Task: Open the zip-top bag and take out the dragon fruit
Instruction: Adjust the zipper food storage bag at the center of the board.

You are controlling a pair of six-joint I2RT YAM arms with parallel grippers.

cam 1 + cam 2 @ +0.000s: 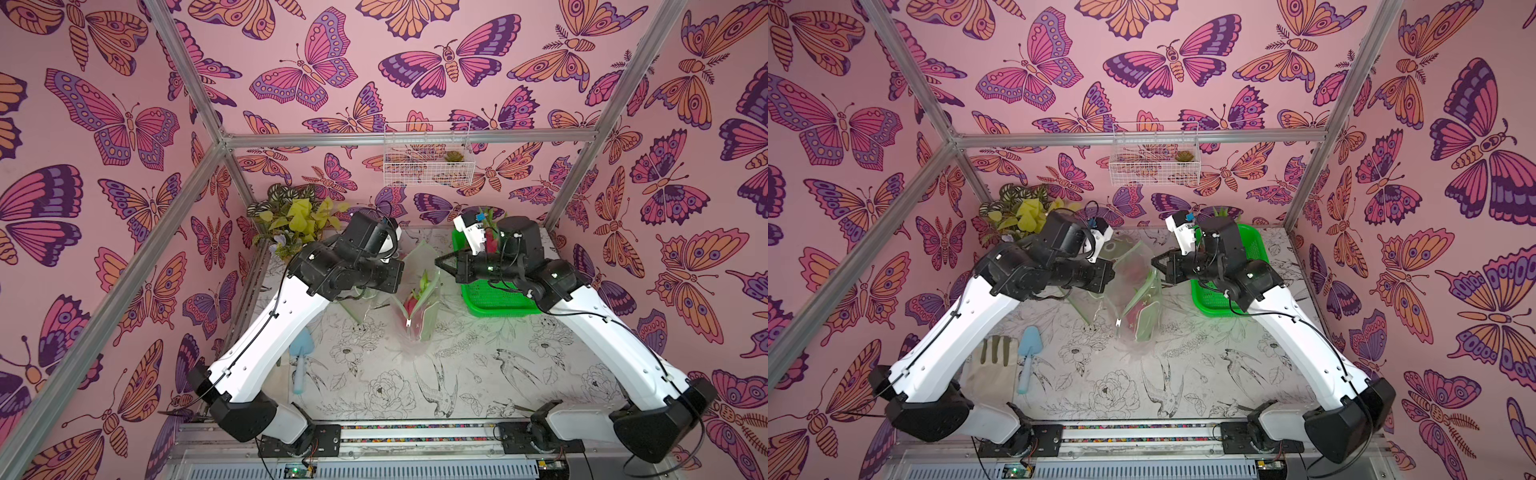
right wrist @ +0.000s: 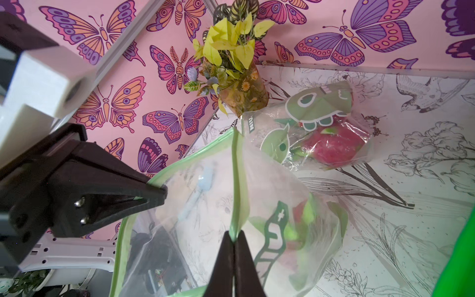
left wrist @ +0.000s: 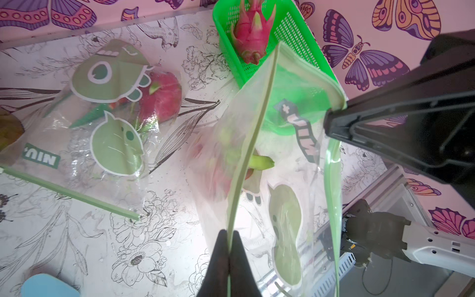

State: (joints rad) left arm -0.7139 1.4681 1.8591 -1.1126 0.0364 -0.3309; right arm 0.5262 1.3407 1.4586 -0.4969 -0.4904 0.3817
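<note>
Glossy plastics on a matt printed bench.
Clear, glossy, crinkled film on the zip-top bag [image 3: 285, 154] and the second bag [image 3: 110, 144]; shiny perforated plastic green basket [image 3: 293, 33]; smooth waxy skin on the dragon fruit [image 3: 253, 36]; matt printed sheet over the bench [image 1: 415, 374]; brushed aluminium frame [image 1: 407, 139]; white coated wire basket [image 1: 428, 174]; coarse cloth glove [image 1: 980, 374].

green label [image 3: 42, 158] reading "NIU", on the flat-lying bag [image 3: 84, 133]
</note>
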